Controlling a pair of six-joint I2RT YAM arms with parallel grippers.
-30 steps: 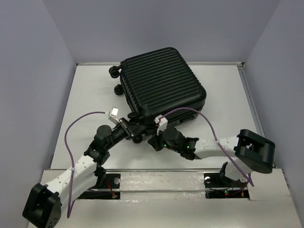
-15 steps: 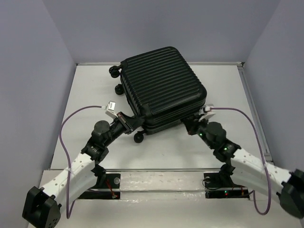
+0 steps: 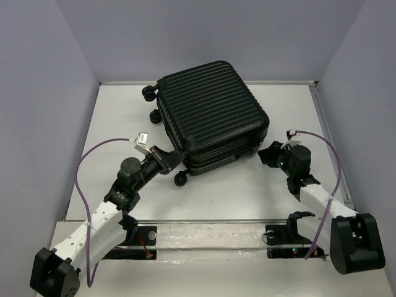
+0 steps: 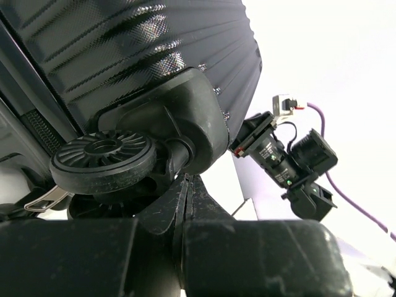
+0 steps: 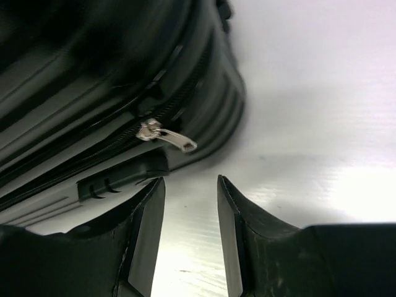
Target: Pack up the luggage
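Observation:
The luggage (image 3: pixel 210 111) is a black ribbed hard-shell suitcase lying closed and flat on the white table, wheels toward the left. My left gripper (image 3: pixel 172 159) is shut, its tips pressed together just under a front wheel (image 4: pixel 102 161) and its bracket, with nothing visible between them (image 4: pixel 187 180). My right gripper (image 3: pixel 267 154) sits at the suitcase's near right corner, open, with bare table between its fingers (image 5: pixel 190 182). A silver zipper pull (image 5: pixel 167 137) sticks out of the zipper seam just beyond the fingertips, untouched. The luggage (image 5: pixel 93 93) fills the upper left of the right wrist view.
Grey walls enclose the table (image 3: pixel 124 124) on three sides. A second pair of wheels (image 3: pixel 150 93) sticks out at the suitcase's far left corner. The right arm's wrist camera (image 4: pixel 284 158) and purple cable show past the suitcase corner in the left wrist view.
The right arm has swung from the suitcase's front middle out to its right corner, and its jaws have opened. The left gripper closed and stayed by the front wheel.

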